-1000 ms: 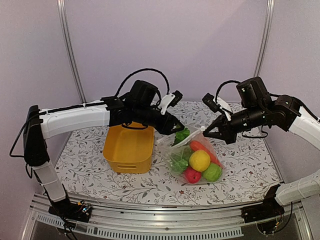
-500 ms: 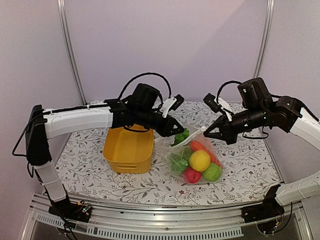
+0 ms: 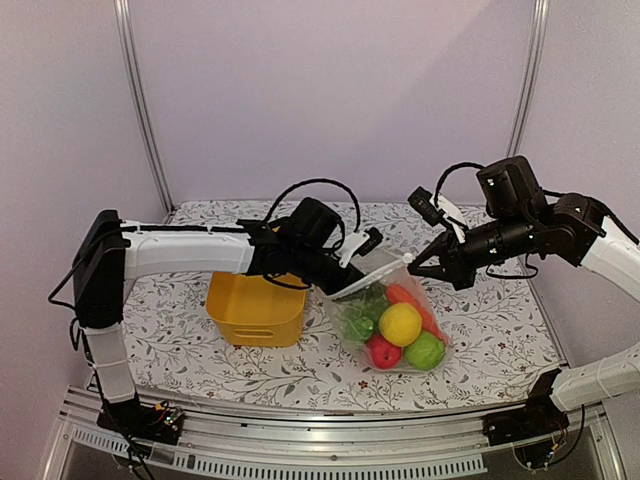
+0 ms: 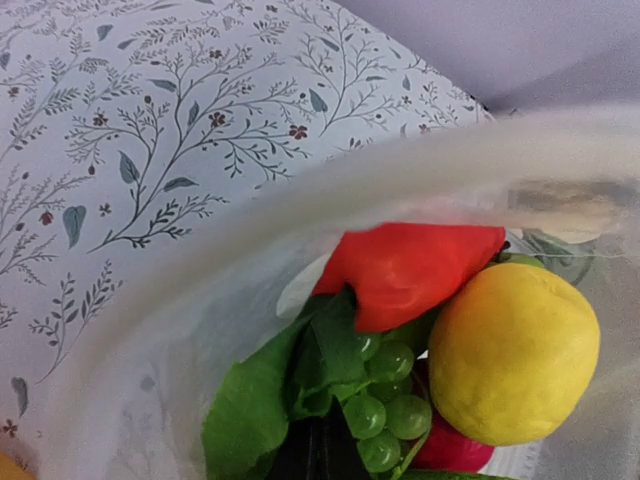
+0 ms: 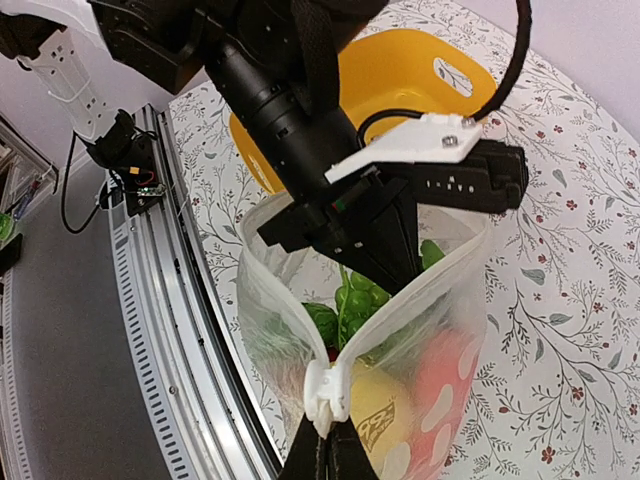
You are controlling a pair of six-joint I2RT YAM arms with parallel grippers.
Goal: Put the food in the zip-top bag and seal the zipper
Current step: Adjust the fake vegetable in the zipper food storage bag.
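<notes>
While the zip-top bag (image 5: 255,295) sat on the table (image 3: 480,330) beside the yellow tub (image 3: 255,305), food (image 3: 400,323) inside, my right gripper (image 3: 415,266) pinched its mouth corner and my left gripper (image 3: 351,287) reached into the opening, jaws closed together.

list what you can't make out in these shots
Left gripper fingertips: right wrist view, behind the zip-top bag rim; what they pinch, if anything, is hidden.
Bag rim: left wrist view, blurred, too near the lens.
Yellow tub inside: top view, left arm crosses it.
Right gripper: right wrist view, cut by the bottom edge.
</notes>
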